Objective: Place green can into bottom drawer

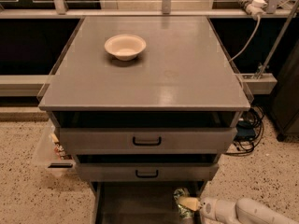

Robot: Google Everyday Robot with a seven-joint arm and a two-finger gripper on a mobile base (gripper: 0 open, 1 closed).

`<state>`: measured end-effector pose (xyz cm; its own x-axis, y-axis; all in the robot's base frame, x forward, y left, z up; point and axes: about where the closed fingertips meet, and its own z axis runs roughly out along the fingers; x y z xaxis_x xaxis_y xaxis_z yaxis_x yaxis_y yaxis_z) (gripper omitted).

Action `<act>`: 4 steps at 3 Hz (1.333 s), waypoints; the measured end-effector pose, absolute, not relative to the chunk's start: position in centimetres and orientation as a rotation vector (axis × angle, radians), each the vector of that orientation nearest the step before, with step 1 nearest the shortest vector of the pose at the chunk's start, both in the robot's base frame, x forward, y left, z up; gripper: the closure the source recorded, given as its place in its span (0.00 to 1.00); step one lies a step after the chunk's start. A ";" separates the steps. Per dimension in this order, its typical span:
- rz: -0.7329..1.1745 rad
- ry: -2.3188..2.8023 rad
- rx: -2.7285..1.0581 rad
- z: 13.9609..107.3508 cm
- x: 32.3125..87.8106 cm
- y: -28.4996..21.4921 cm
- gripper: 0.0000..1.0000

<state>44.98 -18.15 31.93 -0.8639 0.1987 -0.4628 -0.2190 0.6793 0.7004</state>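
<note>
We are seeing the gripper reaching in from the lower right, its jaws clamping the green can at its tip. The can is sitting at the right side of the open bottom drawer, just beneath the two upper drawers. A beige bowl is resting on the cabinet top.

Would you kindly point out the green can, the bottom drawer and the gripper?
green can (180,193), camera view, its mottled upper side.
bottom drawer (133,208), camera view, bare dark floor.
gripper (188,203), camera view, pale tip at the can, over the drawer's right part.
</note>
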 end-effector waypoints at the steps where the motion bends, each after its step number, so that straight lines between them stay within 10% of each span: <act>1: 1.100 2.467 0.020 27.6 45.4 -16.4 1.00; 3: 1.071 2.588 0.084 21.8 45.9 -14.6 1.00; 4: 1.070 2.592 0.082 21.7 45.9 -14.5 0.82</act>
<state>45.92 -14.52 21.68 -0.9423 0.1786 -0.2832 -0.0732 0.7154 0.6949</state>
